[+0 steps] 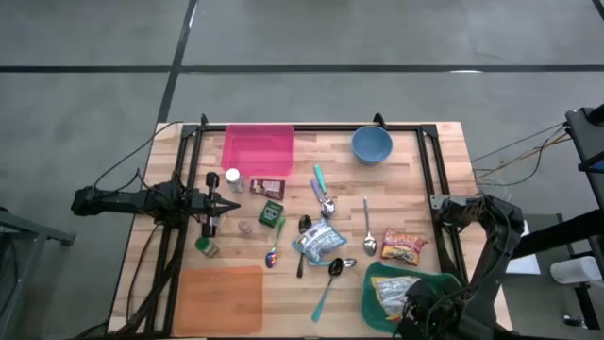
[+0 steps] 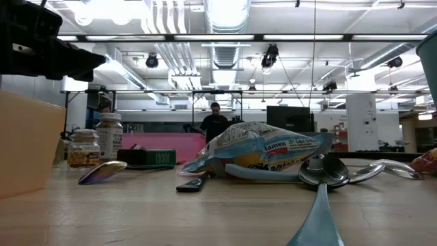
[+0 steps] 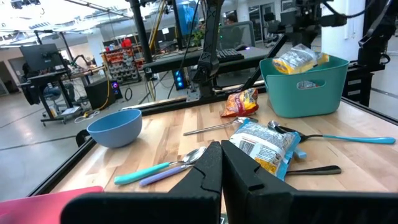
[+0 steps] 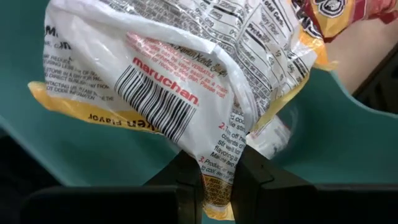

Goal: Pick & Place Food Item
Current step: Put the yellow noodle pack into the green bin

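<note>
Jaws of the right gripper (image 4: 217, 180) pinch the edge of a yellow ramen packet (image 4: 168, 81), which spreads just ahead of them inside the green bin (image 1: 444, 283). Left gripper (image 3: 221, 165) waits with jaws pressed together, a blue packet (image 3: 264, 144) ahead.

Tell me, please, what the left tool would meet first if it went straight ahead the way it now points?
Probably the blue ramen packet. The shut left tool points across the table at it, with a small green box and spoons lying low between them. Depth is hard to judge.
</note>
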